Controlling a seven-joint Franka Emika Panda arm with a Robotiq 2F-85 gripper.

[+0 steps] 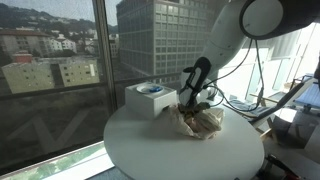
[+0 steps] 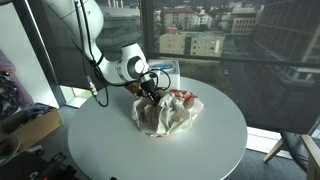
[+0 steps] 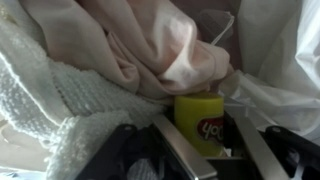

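Your gripper [image 3: 208, 142] clasps a yellow tub [image 3: 200, 118] buried in the heaped cloths [image 2: 165, 115]; lifting it free likely calls for a slow, straight pull.

The yellow container [image 3: 200, 122] is small, with a white-lettered red label on its side. It stands upright at the lower centre of the wrist view, its top tucked under the folds of the cloth pile [image 3: 150, 50]. The pile is crumpled pale pink and white fabric, with a coarse knitted white piece at the left. In an exterior view it lies heaped mid-frame, showing red patches at its upper right.
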